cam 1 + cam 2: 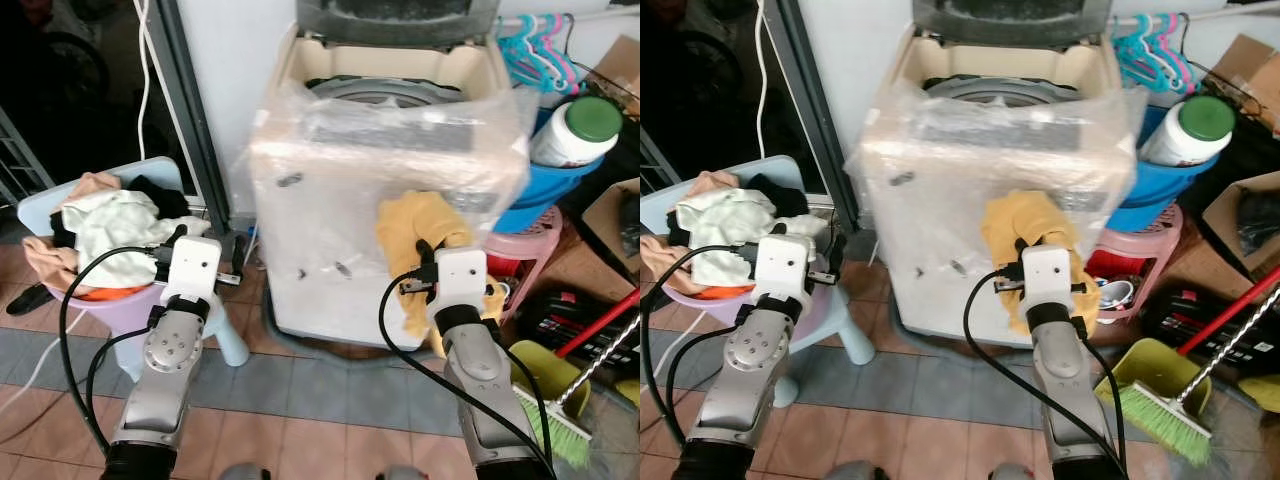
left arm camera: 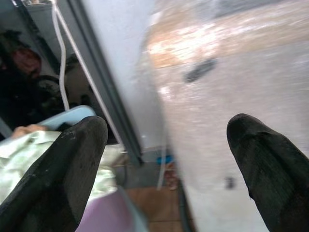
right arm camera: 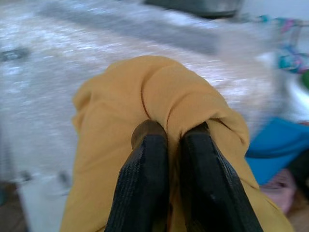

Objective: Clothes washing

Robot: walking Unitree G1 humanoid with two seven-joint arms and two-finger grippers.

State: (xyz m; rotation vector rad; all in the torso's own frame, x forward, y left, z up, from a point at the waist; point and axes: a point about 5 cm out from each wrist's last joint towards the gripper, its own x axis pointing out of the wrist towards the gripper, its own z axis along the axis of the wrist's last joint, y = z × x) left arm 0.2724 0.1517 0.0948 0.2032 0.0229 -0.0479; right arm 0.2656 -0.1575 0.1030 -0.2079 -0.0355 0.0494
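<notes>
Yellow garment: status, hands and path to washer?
Right hand shut on yellow garment, held before washer. Left hand open, idle near laundry basket. Washer lid up; plastic wrap rises above front rim.

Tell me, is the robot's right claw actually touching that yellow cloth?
Touching. The right wrist view shows the right gripper pinching a fold of the yellow cloth.

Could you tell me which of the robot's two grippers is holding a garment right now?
The right gripper, pinched shut on the mustard-yellow cloth; the left gripper is open, holding nothing.
</notes>
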